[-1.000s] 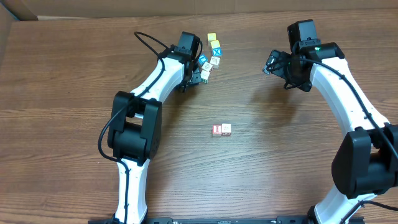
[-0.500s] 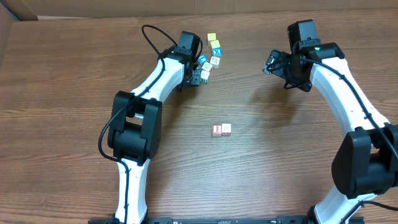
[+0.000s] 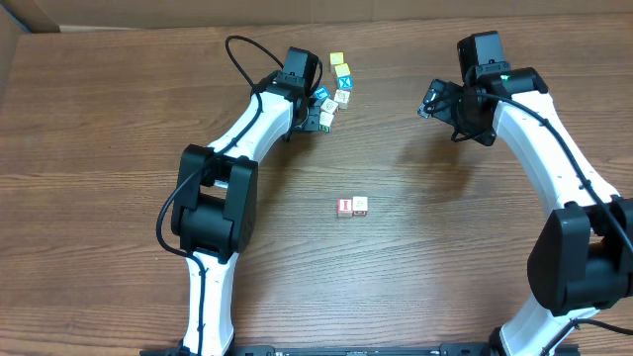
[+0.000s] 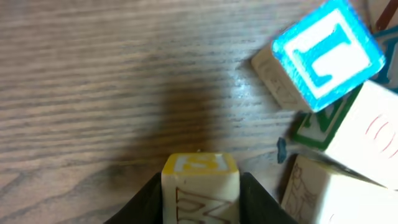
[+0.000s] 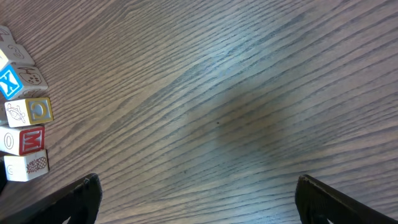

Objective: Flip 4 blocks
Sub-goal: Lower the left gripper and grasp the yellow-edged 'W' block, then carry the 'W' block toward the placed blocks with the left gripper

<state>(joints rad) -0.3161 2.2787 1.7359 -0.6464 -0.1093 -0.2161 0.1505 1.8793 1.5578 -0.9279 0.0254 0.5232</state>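
Note:
Two blocks lie side by side at the table's middle, a red-faced one (image 3: 344, 207) and a pale one (image 3: 360, 205). My left gripper (image 3: 315, 115) is low at the near-left edge of a cluster of cubes (image 3: 338, 87). In the left wrist view that gripper (image 4: 200, 186) is shut on a cube (image 4: 200, 180) with a yellow end face and a pale side bearing a brown-red letter. Right of it sit a blue L cube (image 4: 326, 53) and a pale block with red marks (image 4: 373, 134). My right gripper (image 3: 432, 102) hovers open over bare wood, nothing between its fingers.
The right wrist view catches cubes at its left edge: a blue X cube (image 5: 9, 82), a yellow-ringed cube (image 5: 36, 111), a red M block (image 5: 31, 140) and a pale cube (image 5: 28, 165). A pale cube with a line drawing (image 4: 329, 193) lies close to the left gripper.
The left arm's cable has shifted slightly and the left gripper has nudged a little at the cluster's edge. The right arm and the two middle blocks have not moved.

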